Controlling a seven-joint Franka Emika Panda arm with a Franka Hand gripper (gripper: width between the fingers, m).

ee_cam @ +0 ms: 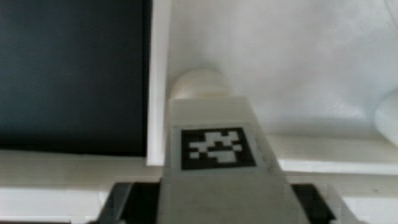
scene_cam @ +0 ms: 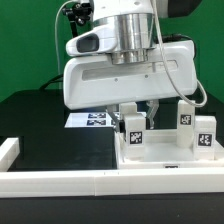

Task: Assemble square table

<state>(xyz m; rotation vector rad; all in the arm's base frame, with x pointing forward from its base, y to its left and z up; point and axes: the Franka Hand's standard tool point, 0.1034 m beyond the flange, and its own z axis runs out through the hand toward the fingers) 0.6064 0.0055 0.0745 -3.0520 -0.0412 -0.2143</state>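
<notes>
The white square tabletop panel [scene_cam: 165, 152] lies rim-up at the exterior view's right. A short white tagged leg [scene_cam: 133, 128] stands upright at the panel's left side, directly under my gripper [scene_cam: 137, 110]. In the wrist view this leg [ee_cam: 217, 130] fills the middle of the picture, its tag facing the camera, and my gripper [ee_cam: 217, 203] is shut on it, with a dark finger [ee_cam: 139, 205] pressed on each side. Two more tagged legs [scene_cam: 185, 116] [scene_cam: 205, 134] stand upright on the panel's right part.
A long white L-shaped rail [scene_cam: 60, 181] runs along the front and turns up at the exterior view's left. The marker board [scene_cam: 88, 120] lies flat on the black table [scene_cam: 55, 130] behind the arm. A green wall stands at the back.
</notes>
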